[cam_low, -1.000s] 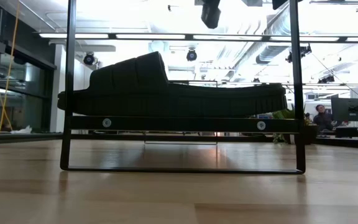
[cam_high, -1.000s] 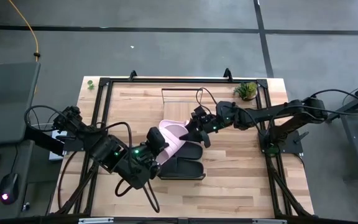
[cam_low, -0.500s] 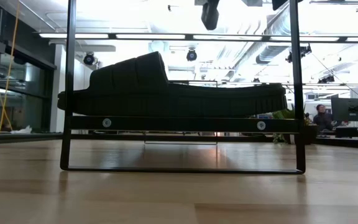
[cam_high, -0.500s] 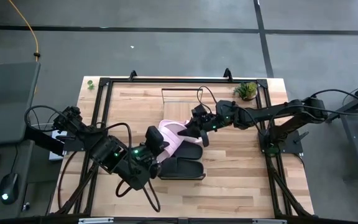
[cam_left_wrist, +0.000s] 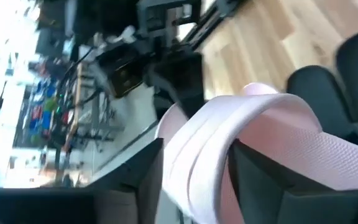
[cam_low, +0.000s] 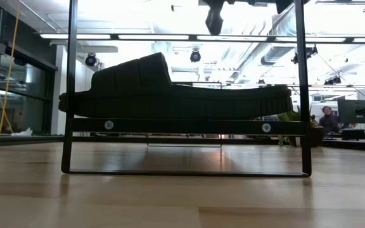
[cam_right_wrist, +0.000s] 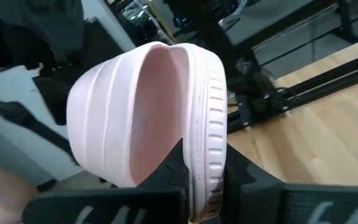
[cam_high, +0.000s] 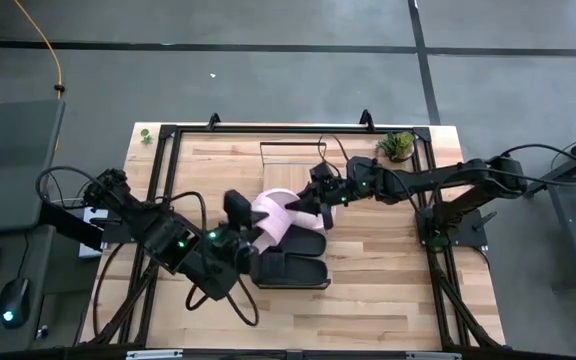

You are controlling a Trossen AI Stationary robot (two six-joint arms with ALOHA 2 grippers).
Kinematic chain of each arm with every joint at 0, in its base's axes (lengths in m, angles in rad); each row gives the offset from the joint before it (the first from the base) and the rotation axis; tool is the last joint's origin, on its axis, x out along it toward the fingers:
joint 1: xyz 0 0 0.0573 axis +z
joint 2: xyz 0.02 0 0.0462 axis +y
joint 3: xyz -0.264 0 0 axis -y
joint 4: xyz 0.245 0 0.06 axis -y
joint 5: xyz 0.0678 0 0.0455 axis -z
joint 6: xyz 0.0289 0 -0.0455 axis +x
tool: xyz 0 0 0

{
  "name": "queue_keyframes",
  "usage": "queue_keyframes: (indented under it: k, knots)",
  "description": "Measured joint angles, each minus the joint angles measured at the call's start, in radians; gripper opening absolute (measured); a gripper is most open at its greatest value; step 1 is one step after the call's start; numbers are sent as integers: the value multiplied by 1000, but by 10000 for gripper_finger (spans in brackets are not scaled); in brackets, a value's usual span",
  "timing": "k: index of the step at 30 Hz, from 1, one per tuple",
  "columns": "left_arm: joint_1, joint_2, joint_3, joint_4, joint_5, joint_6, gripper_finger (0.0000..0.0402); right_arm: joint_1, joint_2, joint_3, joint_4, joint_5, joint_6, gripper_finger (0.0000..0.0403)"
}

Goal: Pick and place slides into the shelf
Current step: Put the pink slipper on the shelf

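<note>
Wooden planks make up the tabletop, seen from above with a small green plant at its far right corner. Near the middle, the right gripper pinches the edge of a pink slide; its wrist view shows the fingers tight on the sole rim. The left gripper sits at the slide's other end, fingers apart around the strap. Two black slides lie just beside it. The low view shows a black slide resting on the shelf.
</note>
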Motion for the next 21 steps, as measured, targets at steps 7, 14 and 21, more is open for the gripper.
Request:
queue_keyframes:
  k: [7,14,21]
  knots:
    - [0,-84,0,-101,-69,-203,215,-72,1,-2,12,12,-20,18]
    - [0,-197,1,-166,-65,-405,222,-155,0,-2,51,8,-45,18]
    - [0,-264,1,-257,-50,-518,204,-219,-28,-2,59,13,-71,18]
